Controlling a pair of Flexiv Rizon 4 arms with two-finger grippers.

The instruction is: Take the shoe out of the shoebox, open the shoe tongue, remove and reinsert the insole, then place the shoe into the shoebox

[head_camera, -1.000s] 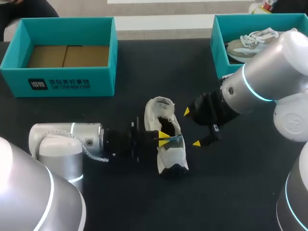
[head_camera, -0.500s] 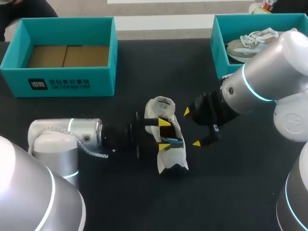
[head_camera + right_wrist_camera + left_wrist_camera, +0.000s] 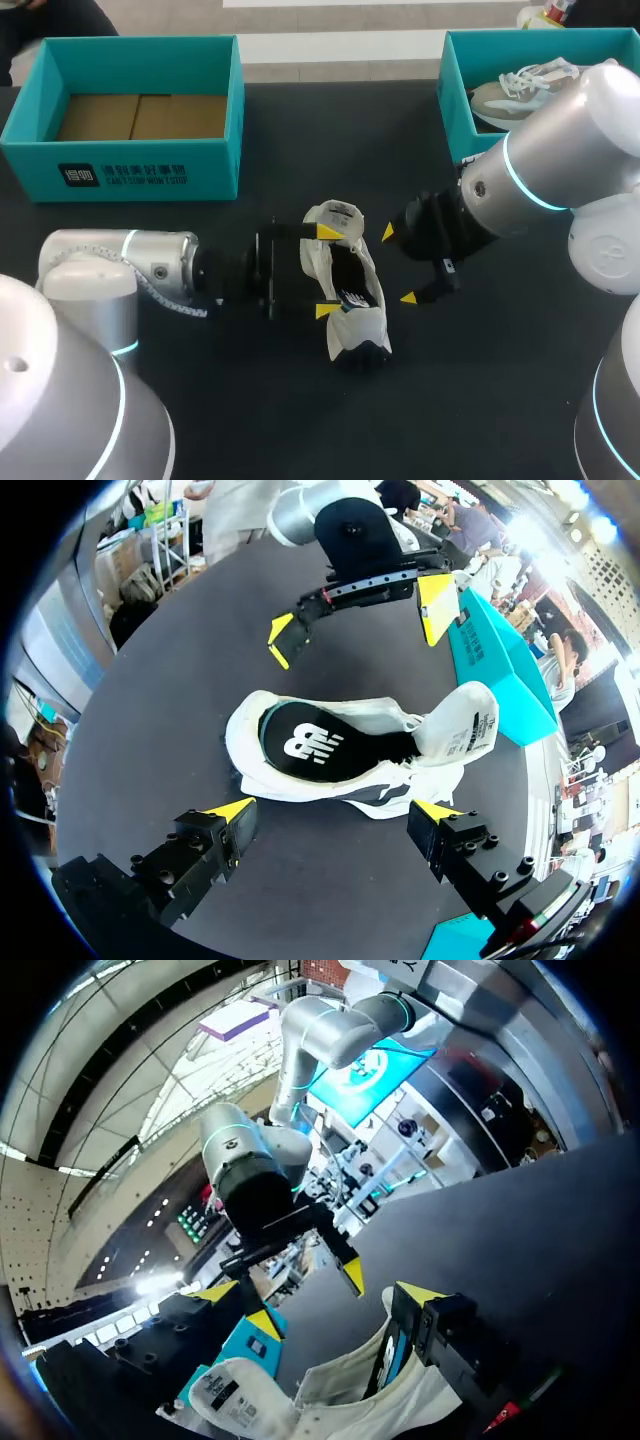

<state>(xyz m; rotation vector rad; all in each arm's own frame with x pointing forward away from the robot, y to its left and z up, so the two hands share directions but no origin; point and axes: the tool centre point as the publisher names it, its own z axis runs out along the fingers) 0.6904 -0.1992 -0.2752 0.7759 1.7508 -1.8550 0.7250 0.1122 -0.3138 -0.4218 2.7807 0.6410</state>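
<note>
Black bench (image 3: 300, 420), teal shoebox (image 3: 150, 175) up at 10 o'clock from the white shoe (image 3: 350, 290), which lies mid-bench with the tongue folded out and the dark insole showing. Left pincer (image 3: 327, 271) is spread wide open right at the shoe's 9 o'clock side. Right pincer (image 3: 398, 265) is also open, near its 3 o'clock side.

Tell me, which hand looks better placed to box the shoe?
Left, probably: both open hands flank the white shoe, but the empty shoebox lies on the left hand's side; the other box, by the right hand, already holds a grey shoe.
</note>
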